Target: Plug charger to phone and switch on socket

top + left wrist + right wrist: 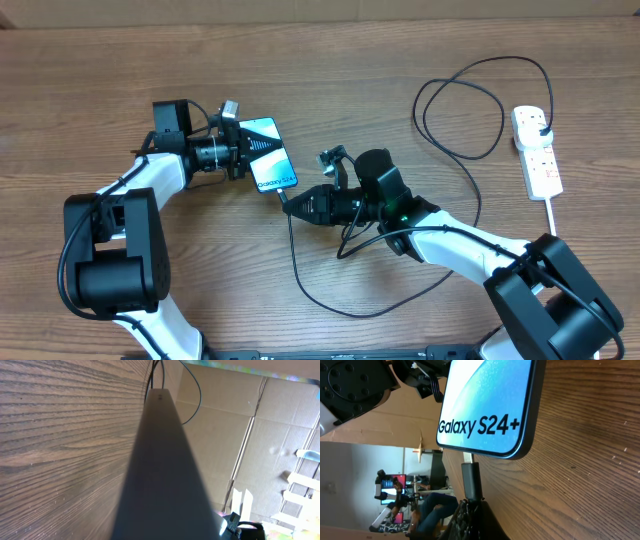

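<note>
The phone (pixel 267 154) is held tilted above the wooden table, its blue screen lit and reading "Galaxy S24+" (pixel 485 405). My left gripper (pixel 238 152) is shut on the phone's upper end; in the left wrist view the phone's dark edge (pixel 165 470) fills the middle. My right gripper (pixel 291 203) is shut on the charger's connector (pixel 471 480), whose metal tip sits at the phone's bottom port. The black charger cable (pixel 340 300) loops across the table to the black plug (pixel 540 124) in the white socket (pixel 537 152) at the far right.
The socket's thick white cord (pixel 553 215) runs toward the front right. The cable makes a large loop (pixel 460 110) at the back right. Cardboard walls (pixel 250 435) stand past the table's edge.
</note>
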Motion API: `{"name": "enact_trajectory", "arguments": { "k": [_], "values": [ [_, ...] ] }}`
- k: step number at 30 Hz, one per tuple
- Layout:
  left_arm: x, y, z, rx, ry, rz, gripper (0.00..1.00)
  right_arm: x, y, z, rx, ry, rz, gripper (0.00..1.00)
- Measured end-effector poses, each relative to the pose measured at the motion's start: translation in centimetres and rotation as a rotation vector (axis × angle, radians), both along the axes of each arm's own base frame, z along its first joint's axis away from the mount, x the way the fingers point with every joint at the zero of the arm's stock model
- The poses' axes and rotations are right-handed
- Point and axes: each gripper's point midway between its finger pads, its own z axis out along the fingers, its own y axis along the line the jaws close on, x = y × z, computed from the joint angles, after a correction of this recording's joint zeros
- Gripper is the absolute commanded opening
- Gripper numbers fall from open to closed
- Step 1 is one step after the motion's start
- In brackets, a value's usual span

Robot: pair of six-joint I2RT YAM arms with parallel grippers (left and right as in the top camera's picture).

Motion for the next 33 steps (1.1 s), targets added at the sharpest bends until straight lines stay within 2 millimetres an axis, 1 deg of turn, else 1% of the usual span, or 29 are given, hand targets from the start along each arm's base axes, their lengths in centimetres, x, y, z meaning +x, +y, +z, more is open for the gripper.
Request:
{"name": "enact_trajectory", "arguments": {
  "k": [21, 33],
  "values": [
    [0.13, 0.01, -0.05, 0.016, -0.043, -0.006, 0.04, 0.34, -0.15, -0.29, -0.014, 0.002, -0.025, 0.04],
    [0.17, -0.23, -0.17, 0.021, -0.032, -0.004, 0.04, 0.44, -0.23, -0.51, -0.023, -0.002, -0.035, 0.04]
  ]
}}
